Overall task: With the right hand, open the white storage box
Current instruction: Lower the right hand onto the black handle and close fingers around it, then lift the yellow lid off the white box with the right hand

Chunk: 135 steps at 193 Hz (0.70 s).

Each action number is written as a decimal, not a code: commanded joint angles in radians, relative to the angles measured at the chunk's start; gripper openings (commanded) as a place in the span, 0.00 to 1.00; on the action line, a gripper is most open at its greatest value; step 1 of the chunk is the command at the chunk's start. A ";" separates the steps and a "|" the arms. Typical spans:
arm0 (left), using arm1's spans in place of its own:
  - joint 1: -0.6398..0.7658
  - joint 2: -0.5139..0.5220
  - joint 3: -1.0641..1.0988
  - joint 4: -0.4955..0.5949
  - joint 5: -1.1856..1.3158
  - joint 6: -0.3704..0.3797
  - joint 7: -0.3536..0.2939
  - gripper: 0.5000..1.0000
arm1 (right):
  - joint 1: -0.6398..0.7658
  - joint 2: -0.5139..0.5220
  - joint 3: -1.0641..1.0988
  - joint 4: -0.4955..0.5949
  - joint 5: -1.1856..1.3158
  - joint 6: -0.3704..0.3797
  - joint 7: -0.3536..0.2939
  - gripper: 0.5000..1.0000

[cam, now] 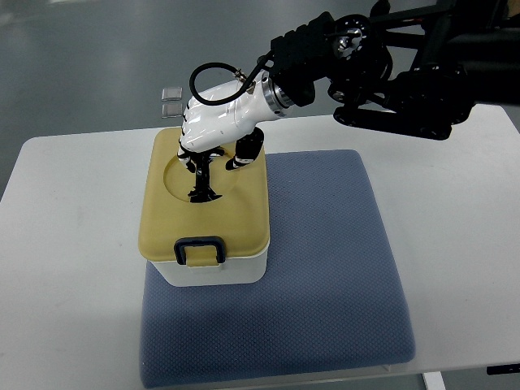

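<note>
- One storage box point(213, 272) in the shot: white body with rounded corners, and a yellowish-tan lid point(166, 227) on top that's still closed.
- The lid has a round shallow dish pressed into it, and there's one dark blue latch point(201, 249) on the near edge, a rounded rectangular loop.
- The box sits on the left part of one blue-grey mat point(325, 268), looks like woven or foamy stuff with a fine dimpled texture, squarish with rounded corners.
- One white table point(73, 244) under everything, smooth and plain.
- Two small clear squarish things point(171, 100) on the grey floor beyond the far edge of the table, can't tell what they are.
- One robot arm visible, coming in from the right: black jointed links, then a glossy white shell with a black cable loop over it.
- The right hand point(213, 158) hangs over the far half of the lid, fingers point(200, 175) pointing down and loosely parted, not clamped on anything. The black bar across the round recess is the lid's handle, with the fingers on either side of it.
</note>
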 commanded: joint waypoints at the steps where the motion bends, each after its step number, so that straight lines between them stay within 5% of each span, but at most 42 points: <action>1: 0.000 0.000 0.000 0.001 0.000 0.000 0.000 1.00 | 0.005 0.000 0.000 0.000 -0.002 -0.001 0.000 0.24; 33: 0.000 0.000 0.000 -0.001 0.000 0.000 0.000 1.00 | 0.013 0.016 0.001 0.000 -0.002 -0.004 0.000 0.15; 55: 0.000 0.000 0.000 0.001 0.000 0.000 0.000 1.00 | 0.013 0.017 0.001 0.000 -0.002 -0.009 0.000 0.00; 135: 0.000 0.000 0.000 0.001 0.000 0.000 0.000 1.00 | 0.016 0.025 0.024 0.004 0.006 -0.107 0.017 0.00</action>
